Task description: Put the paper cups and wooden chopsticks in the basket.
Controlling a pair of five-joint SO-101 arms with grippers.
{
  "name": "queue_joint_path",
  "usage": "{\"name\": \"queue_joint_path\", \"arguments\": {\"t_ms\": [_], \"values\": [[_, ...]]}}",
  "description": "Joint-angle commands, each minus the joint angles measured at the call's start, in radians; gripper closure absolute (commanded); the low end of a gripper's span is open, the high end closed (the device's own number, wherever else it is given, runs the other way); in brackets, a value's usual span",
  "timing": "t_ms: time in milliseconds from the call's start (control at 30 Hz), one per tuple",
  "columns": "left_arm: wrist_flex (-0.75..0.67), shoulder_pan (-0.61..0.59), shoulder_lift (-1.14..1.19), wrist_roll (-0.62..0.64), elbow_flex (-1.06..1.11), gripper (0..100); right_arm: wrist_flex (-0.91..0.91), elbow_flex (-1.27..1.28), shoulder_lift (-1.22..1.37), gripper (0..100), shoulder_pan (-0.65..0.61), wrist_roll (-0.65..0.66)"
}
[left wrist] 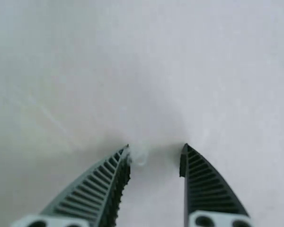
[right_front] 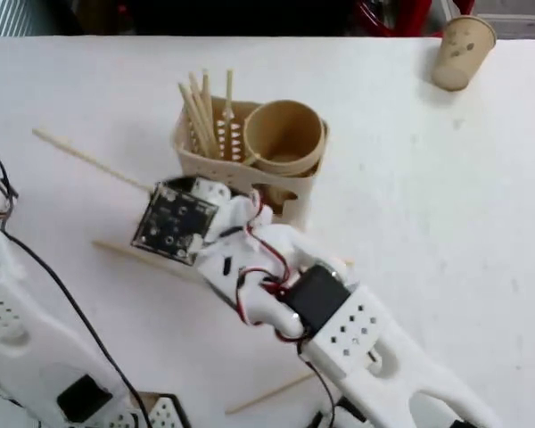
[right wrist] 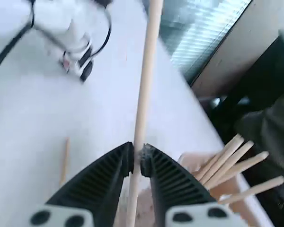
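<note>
The table [right_front: 446, 205] is white. The basket [right_front: 294, 201] is cream, with rows of narrow slots in its wall. The two paper cups are light brown, one [right_front: 283, 135] in the basket and one [right_front: 462, 52] at the far right corner of the table. The chopsticks [right_front: 200, 111] are of pale wood colour. The right arm [right_front: 383, 357] and the left arm [right_front: 22, 343] are white, with a black motor [right_front: 316, 294] and red wires [right_front: 250, 299]. The fingers [left wrist: 102, 189] of the left gripper [left wrist: 155, 149] are dark grey and ribbed.
</note>
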Motion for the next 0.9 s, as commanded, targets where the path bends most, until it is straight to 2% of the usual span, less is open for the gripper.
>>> {"name": "queue_joint_path", "arguments": {"t_ms": [0, 200, 433, 600, 767, 867], "values": [[-0.037, -0.007, 0.048, -0.011, -0.009, 82, -0.303, -0.064, 0.013, 98.1, 0.01, 0.003], [-0.035, -0.01, 0.048, -0.011, -0.008, 82, -0.519, -0.106, 0.191, 98.1, 0.136, -0.006], [-0.038, -0.008, 0.048, -0.011, -0.008, 82, -0.633, -0.178, 0.389, 98.1, 0.269, -0.006], [-0.041, -0.005, 0.048, -0.011, -0.012, 82, -0.572, -0.169, 0.446, 97.4, 0.275, -0.006], [-0.041, -0.005, 0.048, -0.011, -0.012, 82, -0.481, -0.169, 0.433, 85.5, 0.274, -0.008], [-0.041, -0.005, 0.048, -0.011, -0.009, 82, -0.407, -0.167, 0.4, 86.7, 0.274, -0.008]]}}
